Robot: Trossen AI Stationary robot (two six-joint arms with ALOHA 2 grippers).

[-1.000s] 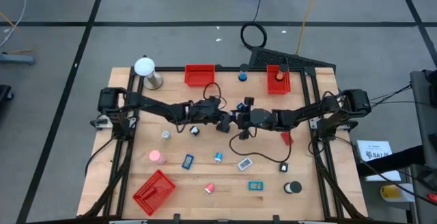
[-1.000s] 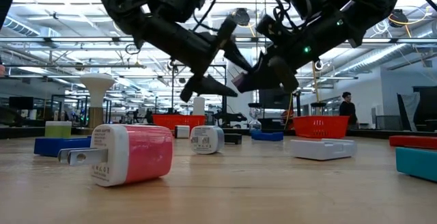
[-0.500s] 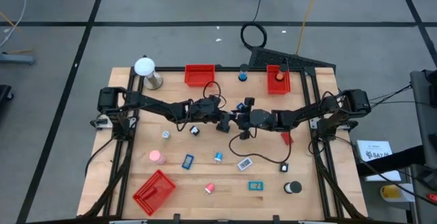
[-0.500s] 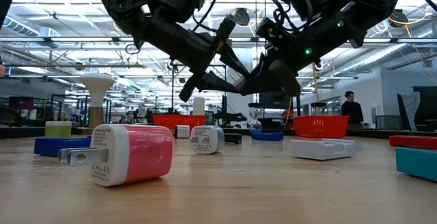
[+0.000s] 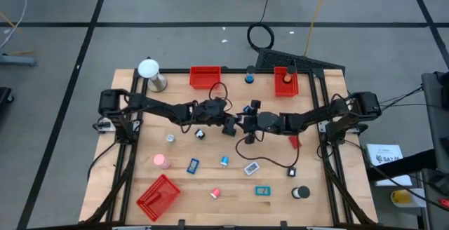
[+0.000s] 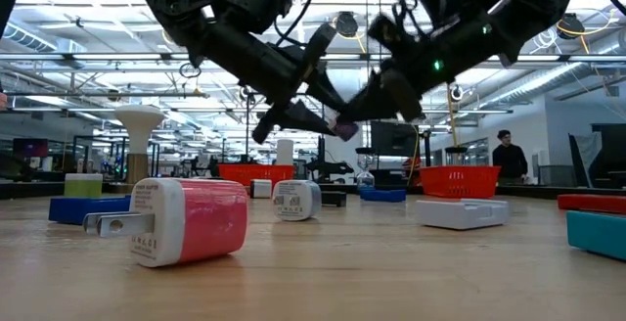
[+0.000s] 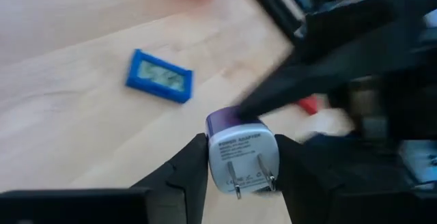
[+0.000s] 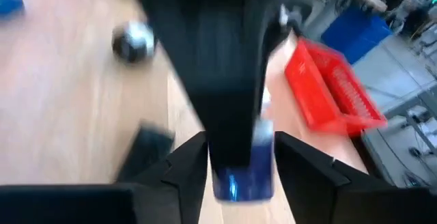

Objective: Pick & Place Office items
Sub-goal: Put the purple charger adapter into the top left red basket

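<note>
A small plug adapter (image 7: pixel 240 152), white with a purple back and two metal prongs, hangs in the air above the table's middle between both grippers. My left gripper (image 5: pixel 234 123) reaches in from the table's left and is shut on it. My right gripper (image 5: pixel 245 123) comes from the right and meets the same adapter (image 6: pixel 344 128) at its purple end. Other office items lie flat on the wood: a pink-and-white adapter (image 5: pixel 161 161), a blue flat piece (image 5: pixel 193 165), a small blue plug adapter, a teal piece (image 5: pixel 263 191) and a black roll (image 5: pixel 300 192). My left gripper pinches the adapter's white body (image 7: pixel 229 157) between its two fingers, one on each side, with the prongs pointing back toward the wrist. The fingers slant down from the table's left. The adapter is lifted clear of the table. My right gripper has the adapter's purple end (image 8: pixel 242 173) between its two fingers, slanting down from the table's right. The left gripper's dark body stands right in front of it and hides the rest of the hold.
Red mesh trays stand at the far edge (image 5: pixel 205 76) (image 5: pixel 285 81), and another lies tipped at the near left (image 5: pixel 158 196). A white ball on a silver stand (image 5: pixel 149 70) is at the far left. A black cable (image 5: pixel 270 156) loops under the right arm to a small black cube (image 5: pixel 291 172).
In the low view my right gripper has swung upward a little and is blurred now. Its fingertips stay at the adapter. The adapter remains between the two grippers in the air, and the left gripper has kept its place.
</note>
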